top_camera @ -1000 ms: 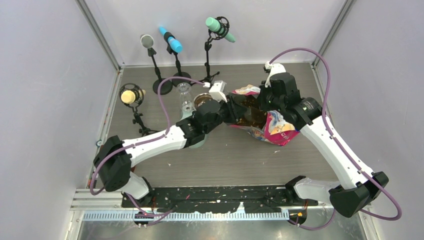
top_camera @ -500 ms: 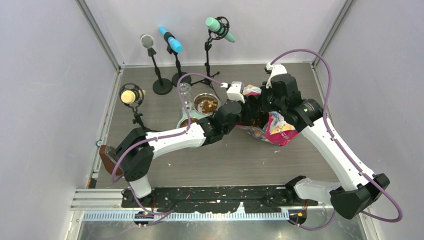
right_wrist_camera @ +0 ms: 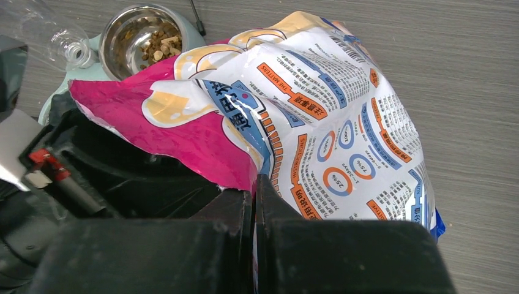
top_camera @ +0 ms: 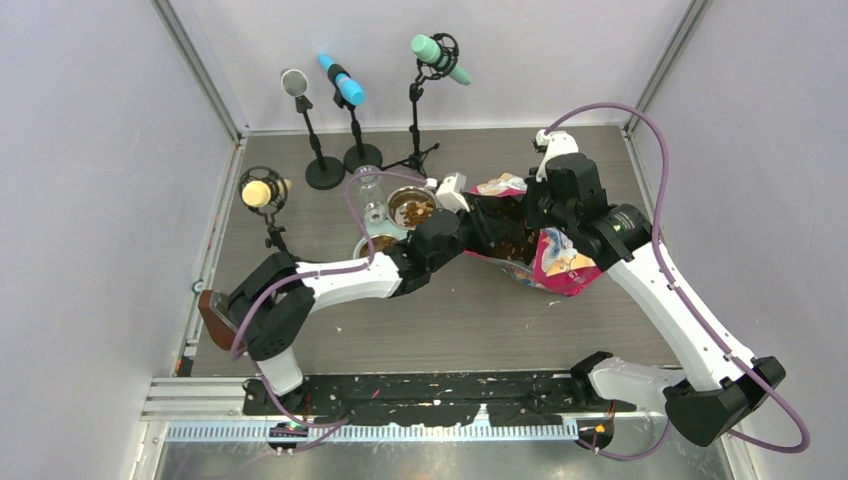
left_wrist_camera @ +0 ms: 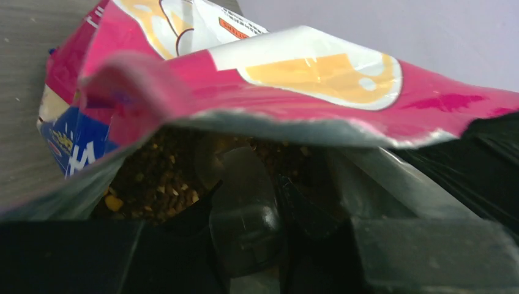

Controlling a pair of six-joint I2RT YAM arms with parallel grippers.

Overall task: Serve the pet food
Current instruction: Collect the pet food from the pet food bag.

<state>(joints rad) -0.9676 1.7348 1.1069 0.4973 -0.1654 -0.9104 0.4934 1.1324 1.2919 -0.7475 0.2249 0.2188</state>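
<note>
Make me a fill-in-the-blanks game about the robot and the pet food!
1. The right pincer pinches the ___ by its edge.
2. The left pincer dips a clear ___ into the bag.
3. The steel bowl holds brown ___.
4. There are ___ microphones on stands.

Missing words: bag; scoop; pet food; four.
</note>
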